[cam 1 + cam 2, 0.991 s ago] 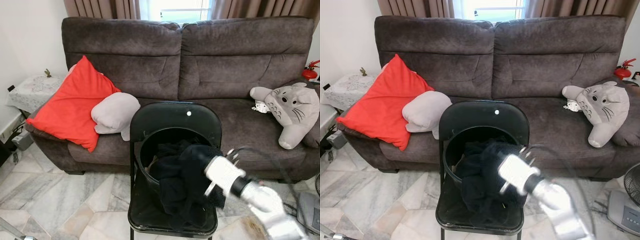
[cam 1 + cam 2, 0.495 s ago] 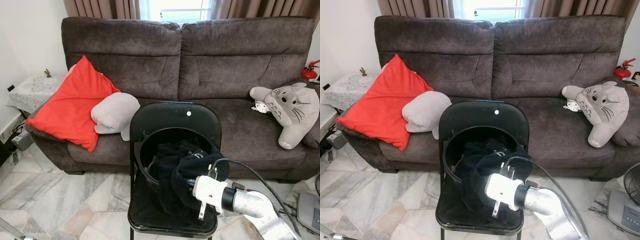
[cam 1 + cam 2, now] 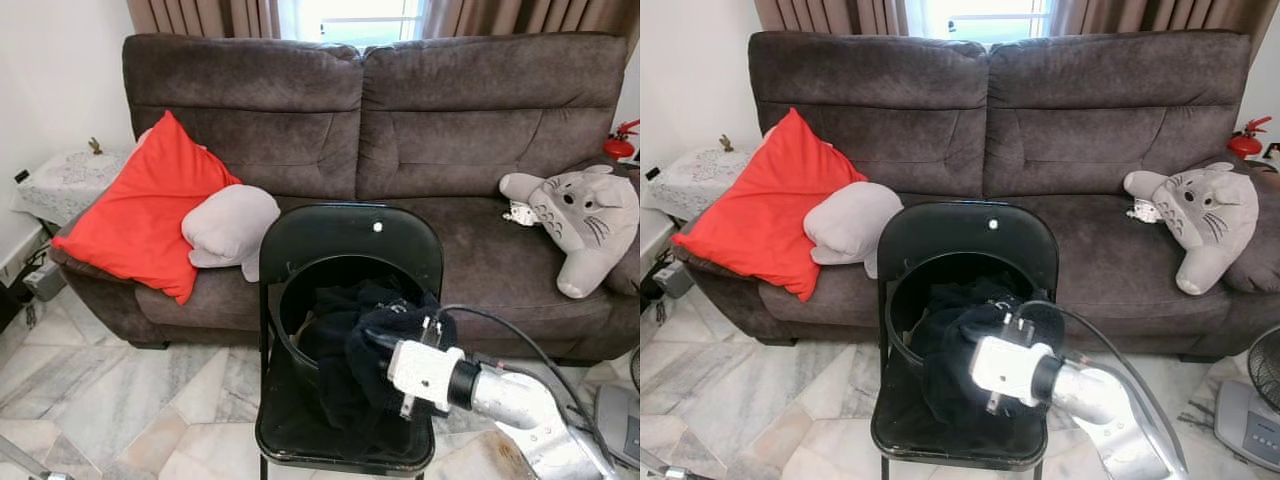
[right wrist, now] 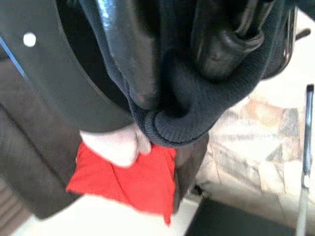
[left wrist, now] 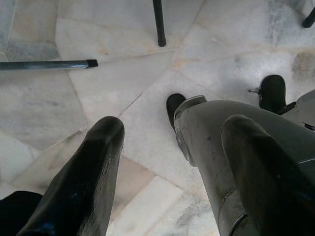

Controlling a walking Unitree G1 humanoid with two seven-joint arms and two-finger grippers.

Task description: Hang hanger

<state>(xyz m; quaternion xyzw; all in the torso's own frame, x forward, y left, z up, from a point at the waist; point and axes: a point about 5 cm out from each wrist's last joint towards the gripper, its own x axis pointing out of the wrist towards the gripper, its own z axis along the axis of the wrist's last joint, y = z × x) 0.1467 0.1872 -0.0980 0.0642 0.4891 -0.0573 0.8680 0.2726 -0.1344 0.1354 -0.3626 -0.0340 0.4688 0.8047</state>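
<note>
our right gripper (image 4: 182,73), low centre of frame, pinches the black garment (image 3: 355,340) spilling from the bucket (image 3: 300,300) on the chair (image 3: 350,240); left gripper (image 5: 167,162) hangs spread apart.

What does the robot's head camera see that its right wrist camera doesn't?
The left eye view alone shows the grey plush toy on the sofa. The right wrist view alone shows, close up, the right gripper pinching a rolled hem of the black garment. Both show that garment, the black chair and the red cushion.
</note>
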